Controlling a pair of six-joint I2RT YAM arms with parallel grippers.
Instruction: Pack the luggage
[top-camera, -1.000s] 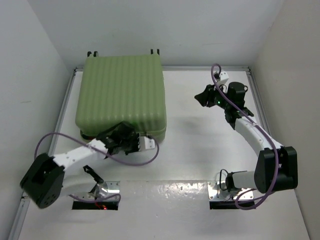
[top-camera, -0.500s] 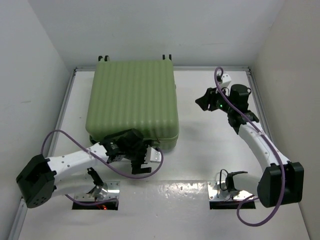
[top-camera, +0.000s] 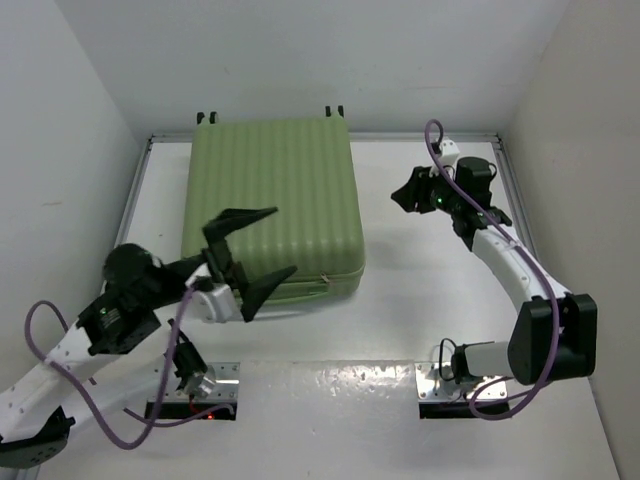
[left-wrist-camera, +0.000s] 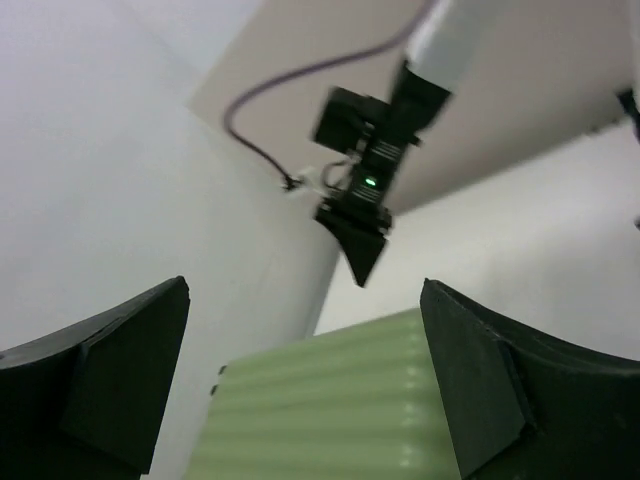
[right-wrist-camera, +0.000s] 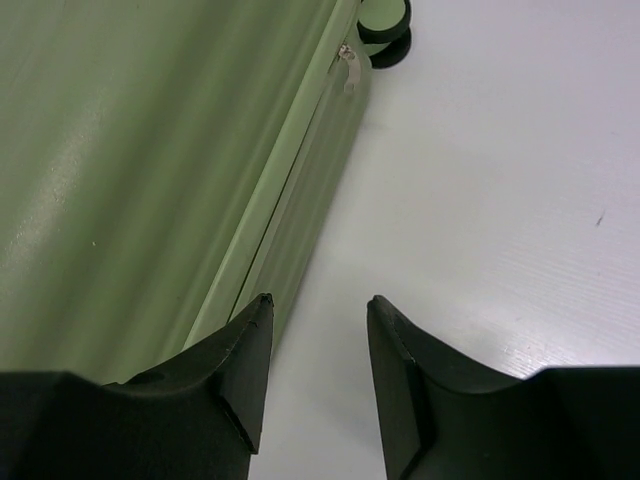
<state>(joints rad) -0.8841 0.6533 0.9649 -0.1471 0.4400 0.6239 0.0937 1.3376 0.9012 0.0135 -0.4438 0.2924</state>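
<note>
The luggage lies flat and closed on the white table, ribbed light-green shell up, its black wheels at the far edge. My left gripper is raised over the luggage's near edge, open wide with nothing in it. In the left wrist view the luggage shows between the spread fingers. My right gripper hangs to the right of the luggage, apart from it, open and holding nothing. The right wrist view shows that gripper over bare table beside the luggage's side seam.
A zipper pull and a wheel sit at the luggage's far right corner. White walls close in the table on the left, back and right. Bare table lies right of the luggage, with metal base plates at the near edge.
The luggage has slid to the right. My left gripper, which was shut low at its front edge, has opened wide and lifted above it. The right gripper has barely moved.
</note>
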